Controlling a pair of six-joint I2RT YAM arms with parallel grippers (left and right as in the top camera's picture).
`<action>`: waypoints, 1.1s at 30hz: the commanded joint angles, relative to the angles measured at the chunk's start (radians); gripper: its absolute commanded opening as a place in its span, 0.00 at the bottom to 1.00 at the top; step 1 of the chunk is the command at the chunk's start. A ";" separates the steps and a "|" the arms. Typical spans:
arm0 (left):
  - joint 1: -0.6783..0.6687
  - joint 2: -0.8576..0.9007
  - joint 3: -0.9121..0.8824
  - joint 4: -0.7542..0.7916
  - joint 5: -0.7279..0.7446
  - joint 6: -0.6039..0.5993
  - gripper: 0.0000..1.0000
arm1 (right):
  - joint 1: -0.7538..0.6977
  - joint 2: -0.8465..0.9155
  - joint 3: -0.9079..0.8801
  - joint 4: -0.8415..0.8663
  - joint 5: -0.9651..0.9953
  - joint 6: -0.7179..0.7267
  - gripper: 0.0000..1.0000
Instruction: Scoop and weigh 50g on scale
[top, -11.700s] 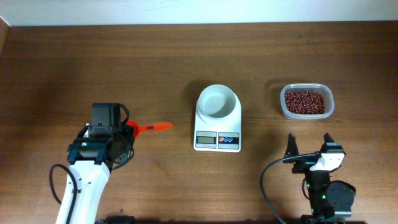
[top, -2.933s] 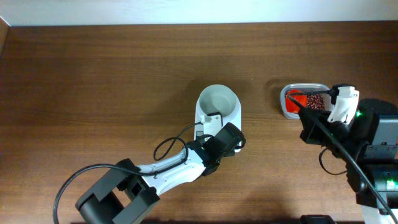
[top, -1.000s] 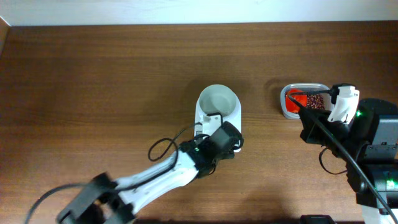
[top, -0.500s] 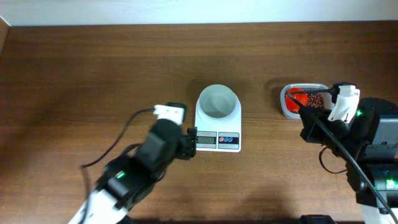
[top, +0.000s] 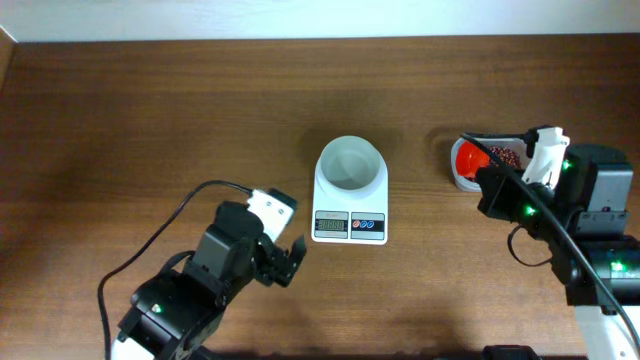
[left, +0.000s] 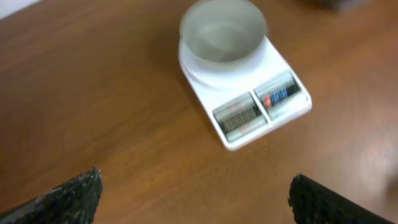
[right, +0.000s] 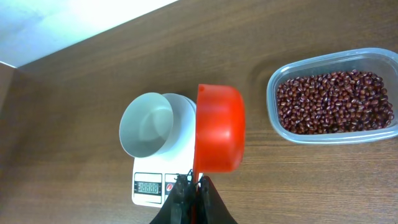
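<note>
The white scale (top: 349, 203) stands mid-table, its round bowl (top: 350, 165) empty and its display lit. It also shows in the left wrist view, scale (left: 249, 99), and in the right wrist view, scale (right: 163, 180). The beans (right: 334, 101) fill a clear tub (right: 273, 112) right of it. My right gripper (right: 194, 190) is shut on the handle of an orange-red scoop (right: 219, 127), held high between scale and tub; what the scoop holds is hidden. In the overhead view the scoop (top: 468, 160) sits over the tub's left end. My left gripper (top: 283, 262) is open and empty, front-left of the scale.
The right arm (top: 580, 215) covers part of the tub (top: 458, 180) from above. The left arm's cable (top: 190, 205) loops over the wood to the left. Brown table surface (top: 150, 120) surrounds the scale; a pale wall edge (right: 62, 31) runs along the back.
The left arm drew back from the scale toward the front left, and its gripper went from shut to open. The right gripper shifted slightly with the scoop.
</note>
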 joint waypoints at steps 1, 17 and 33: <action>0.080 0.044 0.137 -0.095 0.210 0.293 0.99 | -0.006 -0.005 0.020 0.004 0.001 0.012 0.04; 0.156 0.199 0.244 -0.196 0.212 0.380 0.99 | -0.006 -0.011 0.020 -0.008 -0.116 0.129 0.04; 0.225 0.203 0.245 -0.251 0.375 0.492 0.99 | -0.006 -0.011 0.020 -0.011 -0.116 0.135 0.04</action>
